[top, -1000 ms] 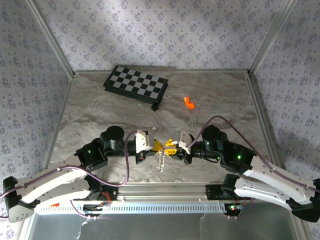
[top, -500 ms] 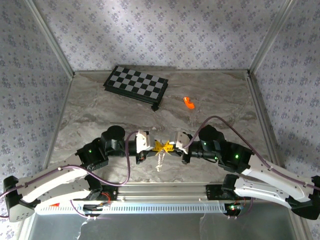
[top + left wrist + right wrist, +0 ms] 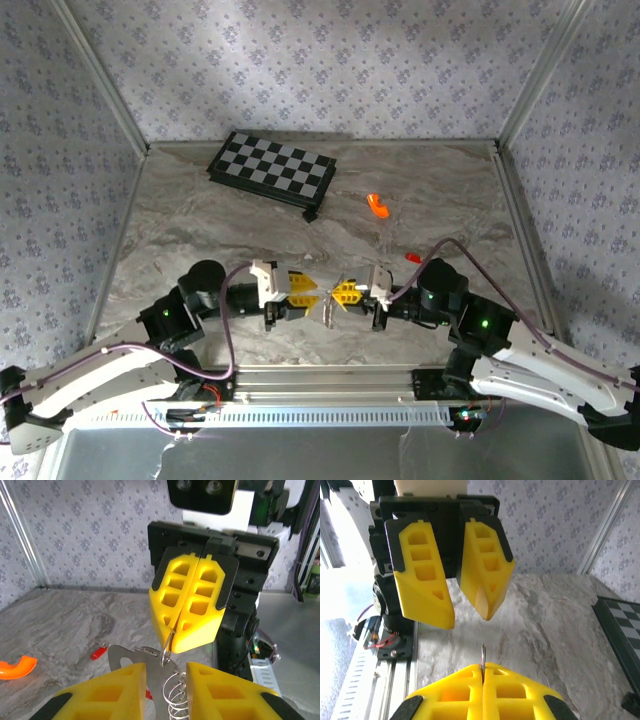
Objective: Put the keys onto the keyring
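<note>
Left wrist view shows you the right gripper (image 3: 176, 639) clamped on the keyring (image 3: 163, 655), chain (image 3: 175, 697) dangling, at the near middle. Your left gripper (image 3: 166, 675) stands with jaws apart just left of it. What looks like a red key (image 3: 412, 257) lies farther back, right.

Robot test cell: patterned wallpaper panels (image 3: 300, 60), aluminium corner posts (image 3: 100, 75), marble-look tabletop (image 3: 200, 220), arm mounting rail (image 3: 330, 380)

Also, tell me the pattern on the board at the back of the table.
The board has black-and-white checks; the top view shows it best.
</note>
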Robot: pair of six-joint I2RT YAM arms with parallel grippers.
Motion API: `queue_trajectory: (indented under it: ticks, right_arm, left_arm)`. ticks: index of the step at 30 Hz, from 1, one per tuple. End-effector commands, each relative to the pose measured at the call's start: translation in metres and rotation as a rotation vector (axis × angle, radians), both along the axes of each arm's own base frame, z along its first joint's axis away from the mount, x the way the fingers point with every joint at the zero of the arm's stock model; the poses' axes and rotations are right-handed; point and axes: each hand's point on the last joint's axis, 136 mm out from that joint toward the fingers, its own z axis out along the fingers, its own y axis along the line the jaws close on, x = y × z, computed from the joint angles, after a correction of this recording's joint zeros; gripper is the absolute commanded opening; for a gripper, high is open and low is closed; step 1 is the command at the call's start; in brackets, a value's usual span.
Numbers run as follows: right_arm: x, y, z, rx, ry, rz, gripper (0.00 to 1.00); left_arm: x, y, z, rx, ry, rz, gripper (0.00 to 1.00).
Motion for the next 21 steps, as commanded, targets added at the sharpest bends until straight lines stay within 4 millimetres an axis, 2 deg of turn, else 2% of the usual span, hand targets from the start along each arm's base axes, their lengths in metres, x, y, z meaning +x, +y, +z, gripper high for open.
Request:
queue_trajectory:
  ticks: [1,7,21]
  right_arm:
    - [-0.007,0.003,0.029,0.148,0.016,0.052,0.00]
    - [-0.009,0.003,0.038,0.204,0.024,0.080,0.00]
    - [-0.015,0.005,0.035,0.192,0.034,0.127,0.00]
  left_arm:
    - [-0.011,0.001,0.025,-0.096,0.006,-0.052,0.28]
    - [-0.017,-0.002,0.031,-0.114,0.009,-0.092,0.30]
    - [-0.016,-0.006,0.037,-0.117,0.000,-0.102,0.30]
